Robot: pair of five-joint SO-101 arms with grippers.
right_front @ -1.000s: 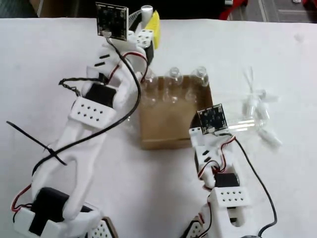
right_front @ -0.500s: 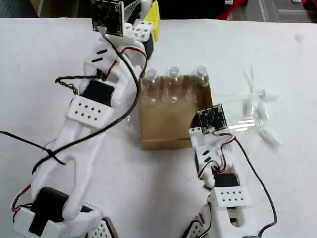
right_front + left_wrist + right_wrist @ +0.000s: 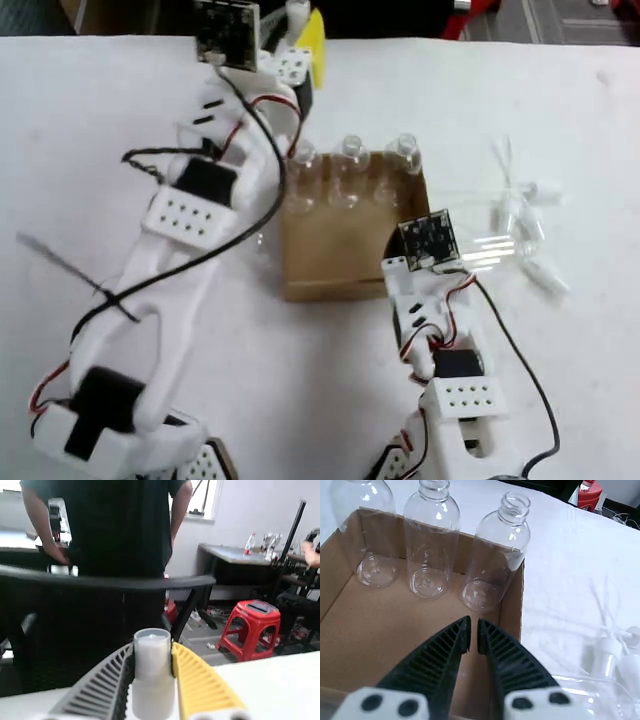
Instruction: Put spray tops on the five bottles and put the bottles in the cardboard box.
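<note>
A white spray top (image 3: pixel 151 672) stands upright between the grey and yellow fingers of my left gripper (image 3: pixel 151 647), which is shut on it. In the high view this left gripper (image 3: pixel 300 25) is at the table's far edge, beyond the cardboard box (image 3: pixel 335 265). Three clear bottles (image 3: pixel 431 540) without tops stand in a row along the box's far wall. Over the box's near right part, my right gripper (image 3: pixel 473 632) has its black fingers closed with nothing between them.
Loose white spray tops (image 3: pixel 520 210) with thin tubes lie on the table right of the box. A clear bottle (image 3: pixel 480 248) seems to lie beside the right arm (image 3: pixel 440 330). The left arm (image 3: pixel 190 200) stretches along the box's left side.
The left arm has shifted slightly at the far edge, still holding the spray top. The right arm has not moved.
</note>
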